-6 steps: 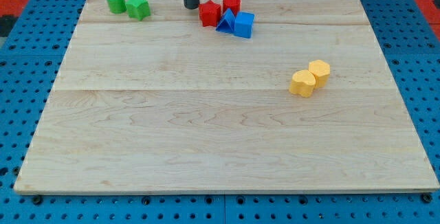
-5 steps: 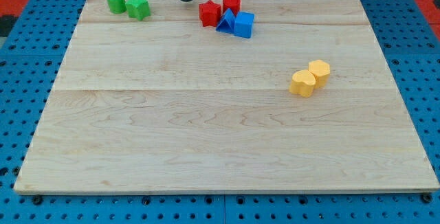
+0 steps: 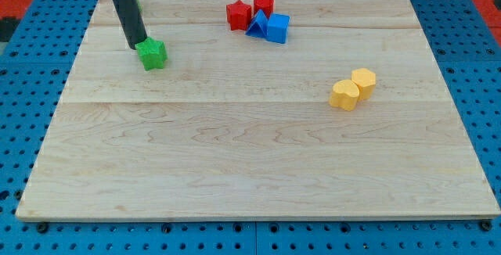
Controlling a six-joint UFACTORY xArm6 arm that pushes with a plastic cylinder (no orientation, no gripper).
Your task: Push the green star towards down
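Observation:
The green star [image 3: 153, 54] lies on the wooden board [image 3: 250, 153] at the upper left, below the top edge. My tip [image 3: 137, 46] rests just to the star's upper left, touching or nearly touching it. The dark rod rises from the tip towards the view's top and covers the place where the green cylinder stood; only a sliver of green [image 3: 136, 3] shows beside the rod.
A red star-like block [image 3: 239, 15], a red cylinder [image 3: 264, 6], a blue triangle [image 3: 255, 23] and a blue cube [image 3: 277, 28] cluster at the top centre. Two yellow blocks [image 3: 344, 95] [image 3: 363, 81] sit together at the right.
The rod moved from the top centre to the upper left. The green star has shifted down from the top edge. The green cylinder is now hidden behind the rod.

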